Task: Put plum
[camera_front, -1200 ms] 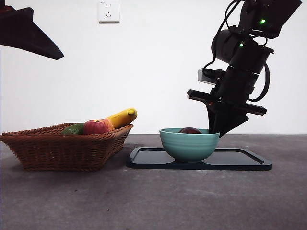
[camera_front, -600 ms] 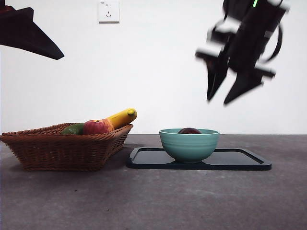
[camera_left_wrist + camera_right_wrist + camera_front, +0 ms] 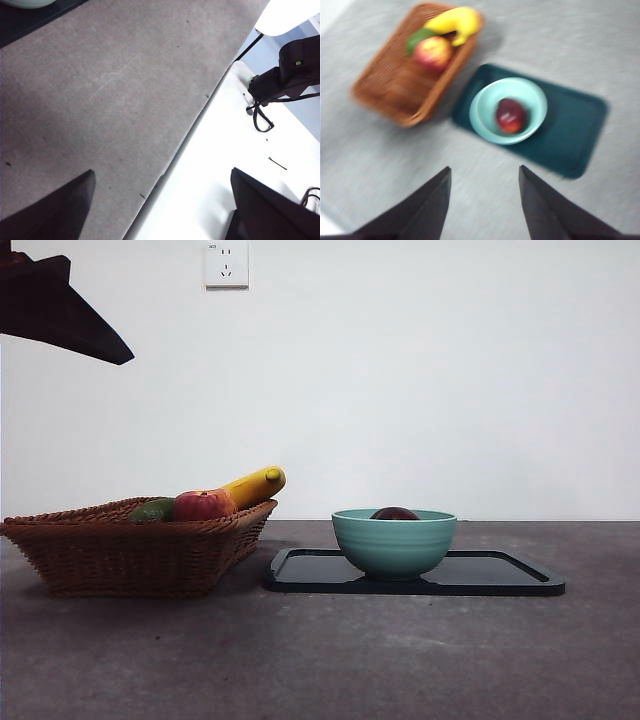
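My right gripper (image 3: 484, 200) hangs high over the table, jaws apart and empty. Ahead at 12 o'clock the plum (image 3: 510, 115), dark maroon and glossy, lies inside the teal bowl (image 3: 530, 97) on the dark tray (image 3: 575, 130). My left gripper (image 3: 160, 205) waits, spread, holding nothing.

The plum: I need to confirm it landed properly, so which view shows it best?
The right wrist view, though blurred: it looks down on the whole plum lying inside the teal bowl. The front view shows only the plum's top above the bowl's rim. The left wrist view does not show it.
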Tool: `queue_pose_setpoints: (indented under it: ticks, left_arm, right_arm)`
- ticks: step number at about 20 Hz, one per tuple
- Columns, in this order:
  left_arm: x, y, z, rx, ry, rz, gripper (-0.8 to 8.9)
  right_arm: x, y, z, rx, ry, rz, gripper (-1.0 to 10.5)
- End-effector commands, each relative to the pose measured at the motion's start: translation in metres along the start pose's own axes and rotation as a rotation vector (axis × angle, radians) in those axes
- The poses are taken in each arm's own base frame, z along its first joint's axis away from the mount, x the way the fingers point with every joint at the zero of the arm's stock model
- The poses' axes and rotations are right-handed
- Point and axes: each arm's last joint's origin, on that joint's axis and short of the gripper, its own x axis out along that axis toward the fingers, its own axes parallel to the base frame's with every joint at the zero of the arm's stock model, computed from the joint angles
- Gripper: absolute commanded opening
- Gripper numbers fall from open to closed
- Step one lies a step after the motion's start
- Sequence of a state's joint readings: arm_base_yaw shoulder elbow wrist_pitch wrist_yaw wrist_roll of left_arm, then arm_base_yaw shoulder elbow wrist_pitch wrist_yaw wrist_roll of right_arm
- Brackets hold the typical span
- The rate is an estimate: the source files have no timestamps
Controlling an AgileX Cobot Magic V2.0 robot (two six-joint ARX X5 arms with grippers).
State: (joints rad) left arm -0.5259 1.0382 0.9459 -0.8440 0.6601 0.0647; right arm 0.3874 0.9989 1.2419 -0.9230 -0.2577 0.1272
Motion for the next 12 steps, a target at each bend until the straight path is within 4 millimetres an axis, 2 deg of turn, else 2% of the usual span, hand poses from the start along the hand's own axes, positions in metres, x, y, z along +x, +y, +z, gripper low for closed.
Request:
queue_pose_setpoints:
  ticks: [1,8,12]
  left_arm:
    - [0.000,-0.002,0.003,0.014,-0.007,-0.010,4.33]
    - [0.000,-0.002,0.003,0.014,-0.008,-0.010,4.33]
    - [0.000,-0.002,0.003,0.013,-0.007,-0.010,4.33]
  right_arm:
    - [-0.006,0.005,-0.020,-0.019,0.001,0.029,2.2]
    - [-0.012,0.006,-0.085,-0.013,0.038,0.143,2.2]
    - [-0.010,0.004,-0.102,-0.006,0.070,0.177,2.2]
